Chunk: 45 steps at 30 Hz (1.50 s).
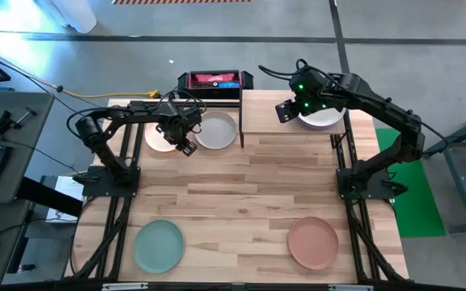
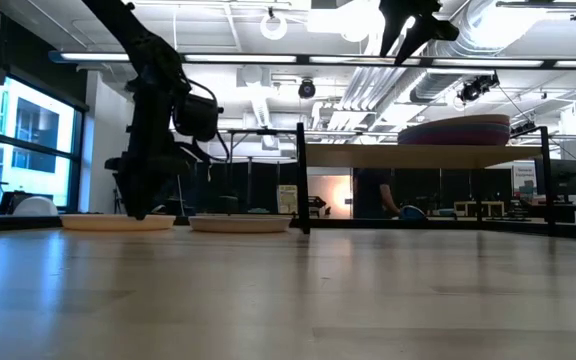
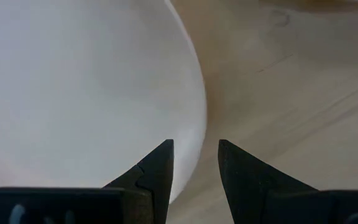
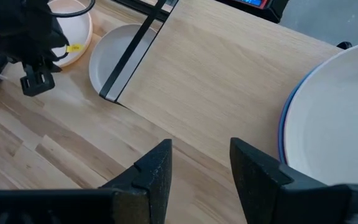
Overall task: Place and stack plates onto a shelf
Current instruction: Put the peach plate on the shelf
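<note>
The left hand (image 1: 186, 139) is down at the far-left of the table (image 1: 241, 194), its fingers (image 3: 157, 171) parted on either side of the rim of the cream plate (image 1: 162, 136); nothing is gripped yet, so the step in hand looks like picking this plate up. The next move calls for closing on that rim, lifting clear of the grey-white plate (image 1: 217, 131) just beside it, and carrying it over to the shelf (image 1: 269, 113).

The right hand (image 1: 291, 107) hovers over the shelf with fingers (image 4: 157, 171) apart and empty, beside a stack (image 2: 455, 130) already resting at the shelf's right end, a white plate (image 4: 337, 124) on top with a blue rim under it; the shelf's left half is bare.

A teal plate (image 1: 158, 246) and a tan-brown plate (image 1: 313, 242) wait at the near edge, well apart. All plates lie flat, face up; being round, they have no long axis; the shelf's long side runs left to right.
</note>
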Each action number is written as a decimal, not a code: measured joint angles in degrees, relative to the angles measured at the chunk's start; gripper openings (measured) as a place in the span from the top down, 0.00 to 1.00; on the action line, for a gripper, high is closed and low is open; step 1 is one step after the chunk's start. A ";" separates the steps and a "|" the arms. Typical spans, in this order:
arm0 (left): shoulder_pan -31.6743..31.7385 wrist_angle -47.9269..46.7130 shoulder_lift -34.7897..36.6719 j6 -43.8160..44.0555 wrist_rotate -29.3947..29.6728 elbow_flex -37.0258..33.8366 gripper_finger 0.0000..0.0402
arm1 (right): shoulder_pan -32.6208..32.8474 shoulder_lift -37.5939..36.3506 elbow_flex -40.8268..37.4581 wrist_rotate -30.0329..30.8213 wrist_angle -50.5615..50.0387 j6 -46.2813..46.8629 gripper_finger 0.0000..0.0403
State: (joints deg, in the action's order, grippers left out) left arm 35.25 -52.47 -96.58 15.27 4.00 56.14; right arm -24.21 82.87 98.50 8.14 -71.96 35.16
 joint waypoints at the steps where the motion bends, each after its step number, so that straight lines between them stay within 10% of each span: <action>1: 0.04 0.00 -0.26 -0.31 -0.53 0.00 0.71 | 0.00 0.00 -0.01 -0.01 0.00 0.28 0.65; 24: 0.28 1.42 -3.19 -0.57 1.89 0.00 0.71 | 1.09 0.00 0.00 0.20 0.04 0.89 0.65; 35: 0.26 1.25 -3.16 -2.06 2.53 0.04 0.98 | 1.88 0.00 -0.02 1.14 0.04 0.89 0.65; 45: -0.53 -3.39 -1.40 -4.44 1.59 0.04 0.99 | 1.88 0.00 -0.02 1.31 0.07 0.89 0.65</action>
State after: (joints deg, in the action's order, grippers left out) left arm 34.72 -55.86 -97.99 10.83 5.59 56.18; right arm -22.33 82.87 98.48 9.45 -71.90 36.05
